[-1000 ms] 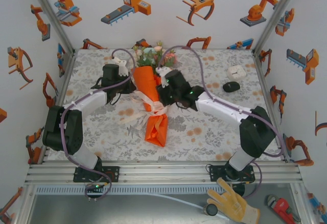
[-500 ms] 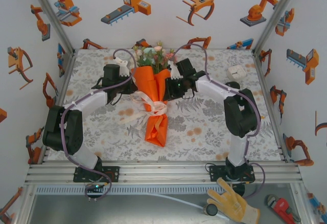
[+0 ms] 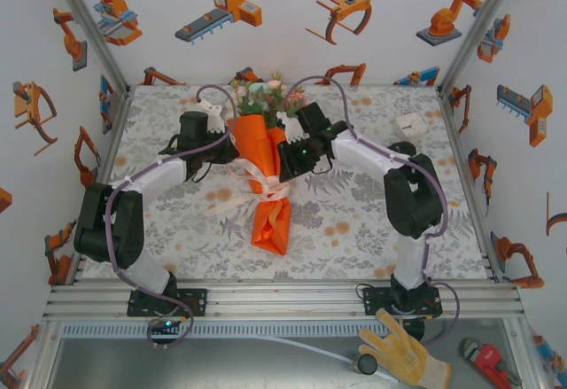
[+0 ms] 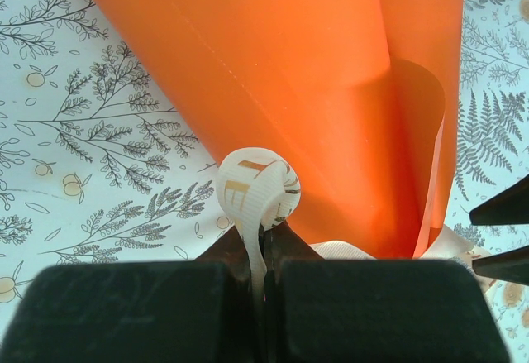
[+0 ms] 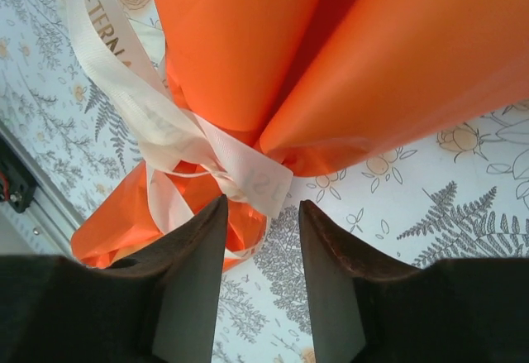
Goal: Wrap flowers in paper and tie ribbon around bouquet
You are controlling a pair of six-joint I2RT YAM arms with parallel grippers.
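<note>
L gripper (image 4: 263,239) pinched shut on ribbon (image 4: 258,188) loop, forearm reaching 2 o'clock. R gripper (image 5: 260,214) jaws apart, empty, just beside ribbon knot, forearm pointing 9. I see bouquet (image 3: 262,154) lying centre, flowers (image 3: 266,97) at 12.

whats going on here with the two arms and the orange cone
Two arms are tying a ribbon around an orange paper bouquet lying on the table. The left gripper is shut on a loop of the ribbon beside the bouquet. The right gripper is open, just short of the ribbon crossing at the bouquet's waist, holding nothing.
</note>
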